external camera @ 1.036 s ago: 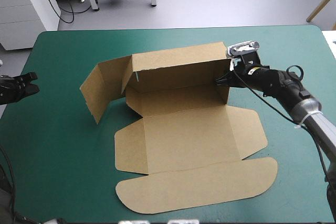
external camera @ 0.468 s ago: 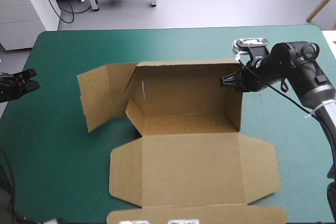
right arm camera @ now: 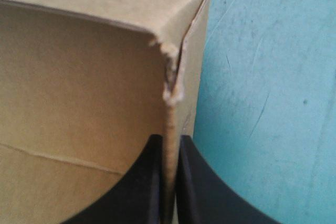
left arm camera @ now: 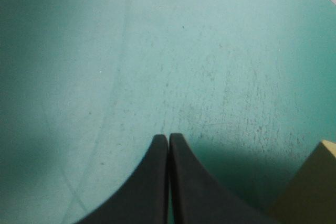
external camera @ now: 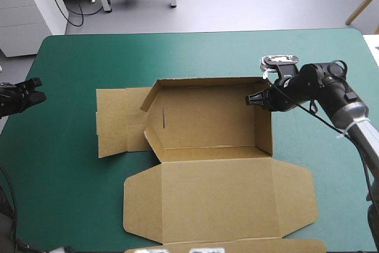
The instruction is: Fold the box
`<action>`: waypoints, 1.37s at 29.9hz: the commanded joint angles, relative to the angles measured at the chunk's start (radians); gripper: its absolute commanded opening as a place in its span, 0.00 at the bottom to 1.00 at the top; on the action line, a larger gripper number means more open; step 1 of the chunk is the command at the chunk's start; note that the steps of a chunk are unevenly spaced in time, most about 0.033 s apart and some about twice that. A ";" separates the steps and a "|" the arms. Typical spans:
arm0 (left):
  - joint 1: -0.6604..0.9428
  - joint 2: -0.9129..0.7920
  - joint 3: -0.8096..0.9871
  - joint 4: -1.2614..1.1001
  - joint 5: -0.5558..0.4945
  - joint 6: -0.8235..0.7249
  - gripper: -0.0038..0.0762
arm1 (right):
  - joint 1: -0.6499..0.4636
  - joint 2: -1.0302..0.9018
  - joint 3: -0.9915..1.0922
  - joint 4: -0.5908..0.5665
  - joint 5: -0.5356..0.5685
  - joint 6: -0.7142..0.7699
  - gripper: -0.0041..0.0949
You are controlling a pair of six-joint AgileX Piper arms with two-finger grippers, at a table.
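Pinching the box (external camera: 213, 188) by its raised right wall mid-table (external camera: 195, 51), our right gripper (external camera: 251, 99) should steady it upright and spare the frayed corner (left gripper (external camera: 35, 89) pressed together, empty, near the table's left edge).

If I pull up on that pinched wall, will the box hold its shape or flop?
Likely hinges at its creases: the box is one thin sheet, partly lying flat. Probably light. The corner ahead of the right gripper looks frayed, so it may tear.

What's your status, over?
Right gripper shut on the box, right wall. Left gripper shut, empty, by the table's left edge. Box walls partly raised, front flaps flat. Nothing in the way.
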 commanded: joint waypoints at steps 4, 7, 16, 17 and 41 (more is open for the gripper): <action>0.001 -0.041 -0.024 -0.056 0.013 -0.009 0.04 | -0.006 0.060 -0.002 -0.009 -0.087 -0.076 0.03; 0.001 -0.041 -0.024 -0.042 0.014 -0.009 0.04 | -0.006 0.101 -0.015 -0.009 -0.084 -0.092 0.07; 0.001 -0.041 -0.024 -0.014 0.008 -0.009 0.04 | -0.006 0.137 -0.138 -0.006 -0.056 -0.092 0.64; 0.001 -0.041 -0.024 -0.014 0.008 -0.009 0.04 | -0.006 0.137 -0.158 -0.006 -0.045 -0.092 0.70; 0.001 -0.041 -0.024 -0.014 0.008 -0.009 0.04 | -0.006 -0.095 -0.381 -0.092 0.248 0.082 0.81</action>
